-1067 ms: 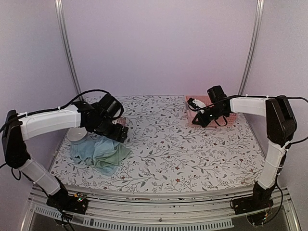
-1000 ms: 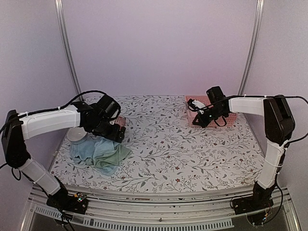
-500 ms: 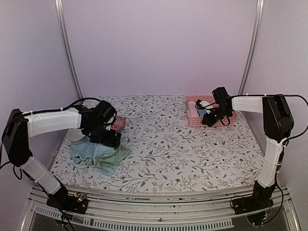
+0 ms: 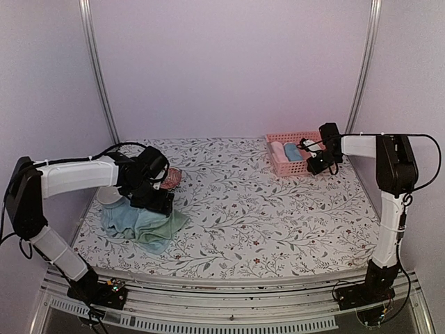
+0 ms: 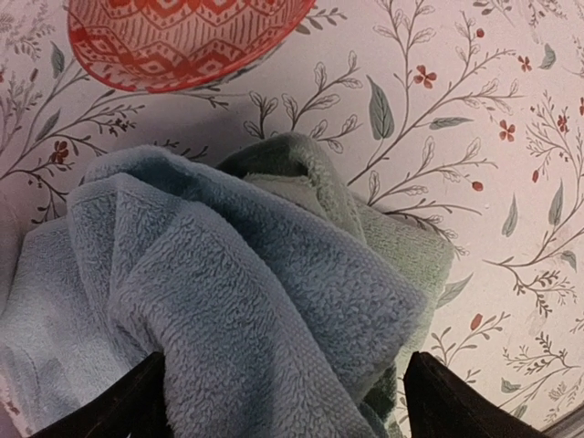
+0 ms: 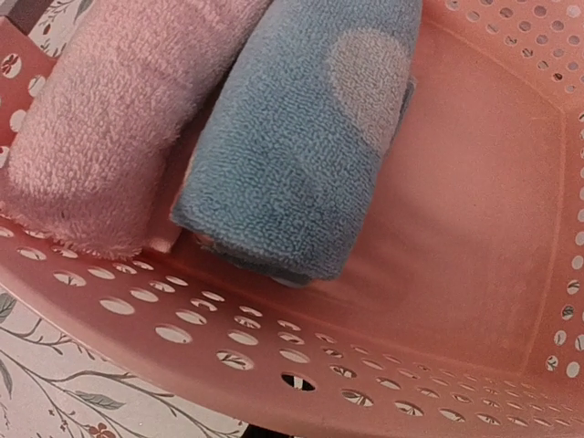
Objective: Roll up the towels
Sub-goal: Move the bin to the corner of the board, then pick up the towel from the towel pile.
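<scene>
Left side is where the work is: the blue towel is bunched on top of the green towel in a heap at the lower left of the table in the top view, just below a red patterned bowl. Terry cloth like that should be light, floppy and grippy, so I don't expect slipping. The risk I see is pinching both layers at once and dragging the whole pile. I'd go for the raised blue fold near the middle of the wrist view, or hunt for a free corner or hem, so it can be pulled flat before any rolling. The left gripper hangs right over the heap, spread wide. Its fingers sit at the two bottom corners of the wrist frame, holding nothing, and I can't say whether the tips touch the cloth. Over at the upper right, the pink basket has a rolled pink towel and a rolled blue towel lying side by side and touching. The right gripper is at the basket's right side, and it's nearly closed.
</scene>
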Controlling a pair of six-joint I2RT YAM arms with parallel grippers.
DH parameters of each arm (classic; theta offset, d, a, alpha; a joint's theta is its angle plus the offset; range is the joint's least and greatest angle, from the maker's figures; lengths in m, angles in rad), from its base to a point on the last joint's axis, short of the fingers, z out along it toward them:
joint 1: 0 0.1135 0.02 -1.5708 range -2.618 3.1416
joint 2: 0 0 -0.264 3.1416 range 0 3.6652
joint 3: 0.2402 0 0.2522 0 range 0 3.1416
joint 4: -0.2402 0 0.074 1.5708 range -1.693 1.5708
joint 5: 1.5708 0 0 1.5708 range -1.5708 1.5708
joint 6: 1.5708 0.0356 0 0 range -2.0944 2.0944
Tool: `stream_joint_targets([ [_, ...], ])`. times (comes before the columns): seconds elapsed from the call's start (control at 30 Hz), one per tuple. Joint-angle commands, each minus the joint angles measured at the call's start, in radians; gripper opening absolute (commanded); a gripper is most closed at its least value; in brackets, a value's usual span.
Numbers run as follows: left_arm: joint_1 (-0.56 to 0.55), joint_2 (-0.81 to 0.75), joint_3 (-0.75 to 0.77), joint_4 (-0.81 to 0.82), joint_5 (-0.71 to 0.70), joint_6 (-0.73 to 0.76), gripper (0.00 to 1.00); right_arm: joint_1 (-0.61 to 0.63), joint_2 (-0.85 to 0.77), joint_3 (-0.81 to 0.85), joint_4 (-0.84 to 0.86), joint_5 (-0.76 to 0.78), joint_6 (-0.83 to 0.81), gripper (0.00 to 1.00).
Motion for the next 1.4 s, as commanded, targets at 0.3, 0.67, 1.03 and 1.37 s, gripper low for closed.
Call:
stream_joint_targets([
  [0.3, -0.093, 0.059, 0.255, -0.097, -0.042, 0.135, 0.72, 0.044, -0.324, -0.237, -0.057, -0.383, -0.006, 0.23],
  [0.67, -0.135, 0.286, 0.396, -0.266, -0.146, 0.071, 0.7, 0.043, -0.422, -0.439, 0.049, -0.552, -0.054, 0.31],
  [1.03, -0.139, 0.22, 0.323, -0.331, -0.268, 0.023, 0.59, 0.044, -0.381, -0.436, 0.043, -0.573, -0.066, 0.31],
  [1.37, -0.118, 0.177, 0.293, -0.335, -0.297, 0.027, 0.0, 0.044, -0.365, -0.432, 0.033, -0.579, -0.072, 0.31],
])
